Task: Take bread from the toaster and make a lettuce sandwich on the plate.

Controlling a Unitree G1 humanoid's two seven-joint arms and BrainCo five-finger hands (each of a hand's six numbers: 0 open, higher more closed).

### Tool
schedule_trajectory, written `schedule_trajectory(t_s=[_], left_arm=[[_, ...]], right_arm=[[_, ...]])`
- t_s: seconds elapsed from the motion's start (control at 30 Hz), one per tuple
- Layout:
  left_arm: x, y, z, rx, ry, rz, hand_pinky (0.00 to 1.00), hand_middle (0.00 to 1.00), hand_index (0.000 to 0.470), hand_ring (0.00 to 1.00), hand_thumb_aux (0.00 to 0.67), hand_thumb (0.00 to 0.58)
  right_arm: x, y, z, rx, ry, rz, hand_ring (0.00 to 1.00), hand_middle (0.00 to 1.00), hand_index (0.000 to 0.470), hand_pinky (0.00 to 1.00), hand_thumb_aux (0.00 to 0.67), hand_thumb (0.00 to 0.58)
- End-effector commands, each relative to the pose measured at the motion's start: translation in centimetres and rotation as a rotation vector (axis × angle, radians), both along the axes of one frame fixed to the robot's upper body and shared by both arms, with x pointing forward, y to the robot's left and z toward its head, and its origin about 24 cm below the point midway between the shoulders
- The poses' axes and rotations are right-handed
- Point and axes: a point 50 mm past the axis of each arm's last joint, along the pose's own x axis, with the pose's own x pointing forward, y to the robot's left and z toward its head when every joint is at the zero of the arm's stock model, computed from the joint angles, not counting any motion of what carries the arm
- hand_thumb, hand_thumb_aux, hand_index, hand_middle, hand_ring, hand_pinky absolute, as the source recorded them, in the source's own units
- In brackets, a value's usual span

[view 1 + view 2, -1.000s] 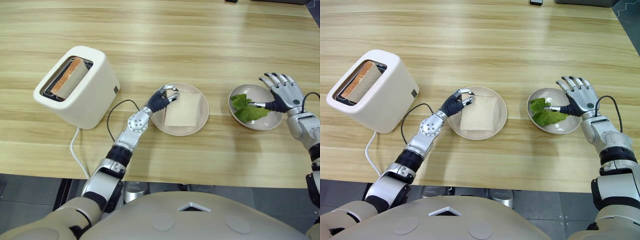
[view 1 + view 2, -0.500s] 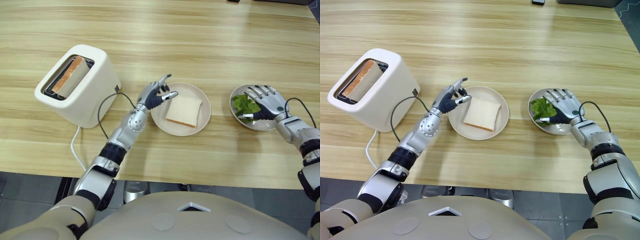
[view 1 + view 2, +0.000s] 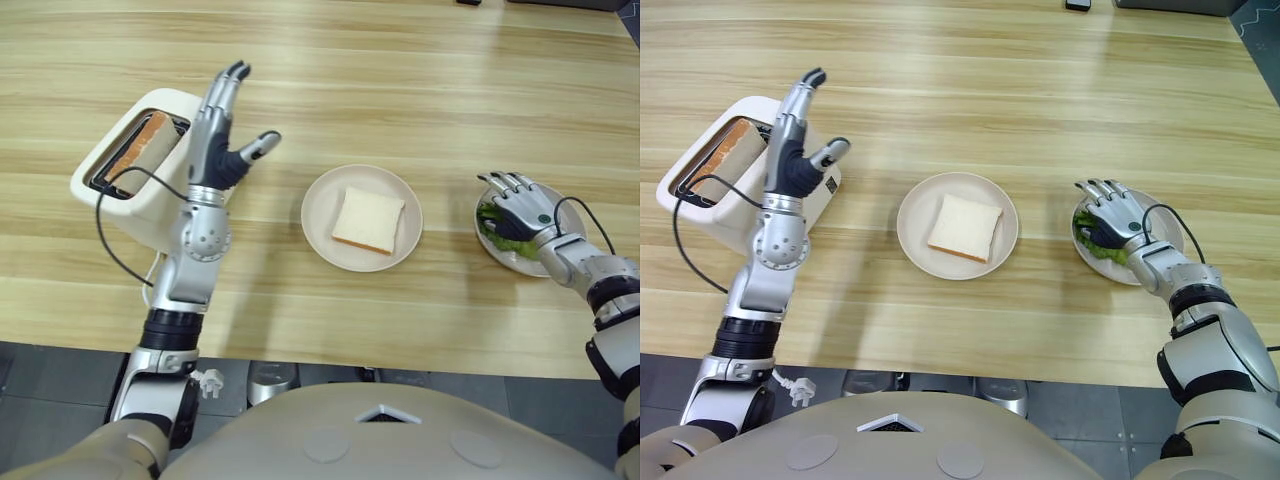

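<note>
The left hand (image 3: 215, 150) stands upright, fingers spread and empty, left of the plate (image 3: 320, 225) by the toaster (image 3: 120, 215) holding bread (image 3: 140, 150). The right hand (image 3: 522, 205) lies palm-down over the lettuce (image 3: 500, 222), right of the plate; its grip cannot be told. A slice (image 3: 368, 220) lies on the plate.

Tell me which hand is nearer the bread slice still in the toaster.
Left. The left hand is raised beside the toaster, just right of the slice. The right hand is far across the table, over the lettuce in its bowl.
</note>
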Motion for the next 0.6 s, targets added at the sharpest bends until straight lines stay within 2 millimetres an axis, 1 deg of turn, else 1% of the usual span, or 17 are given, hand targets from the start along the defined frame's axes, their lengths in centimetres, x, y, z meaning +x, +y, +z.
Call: schedule_trajectory(t_s=[0.03,0.1,0.17,0.3,0.37,0.47,0.6], left_arm=[[-0.3,1.1,0.4,-0.027,0.002,0.027,0.0,0.0,0.0,0.0,0.0,0.0],[-0.3,1.5,0.4,-0.029,0.003,0.035,0.0,0.0,0.0,0.0,0.0,0.0],[-0.5,1.9,0.4,-0.033,0.002,0.044,0.0,0.0,0.0,0.0,0.0,0.0],[-0.7,2.6,0.4,-0.043,0.0,0.063,0.0,0.0,0.0,0.0,0.0,0.0],[-0.9,3.0,0.4,-0.052,-0.001,0.073,0.0,0.0,0.0,0.0,0.0,0.0],[-1.1,3.7,0.6,-0.071,-0.004,0.088,0.0,0.0,0.0,0.0,0.0,0.0],[-1.3,4.5,1.3,-0.092,-0.026,0.104,0.0,0.0,0.0,0.0,0.0,0.0]], right_arm=[[0.4,0.1,1.8,0.072,-0.079,0.022,0.0,0.0,0.46,0.0,0.67,0.58],[0.6,0.6,2.8,0.098,-0.118,0.056,0.0,0.0,0.46,0.0,0.67,0.58],[0.9,1.7,4.1,0.142,-0.167,0.114,0.0,0.0,0.46,0.0,0.67,0.58],[1.0,4.7,6.4,0.205,-0.227,0.238,0.0,0.0,0.46,0.0,0.67,0.58],[0.9,6.6,7.1,0.244,-0.228,0.299,0.0,0.0,0.46,0.0,0.67,0.58],[0.7,9.7,7.0,0.307,-0.187,0.394,0.0,0.0,0.46,0.0,0.67,0.58],[0.2,13.5,5.4,0.337,-0.094,0.51,0.0,0.0,0.46,0.0,0.67,0.58]])
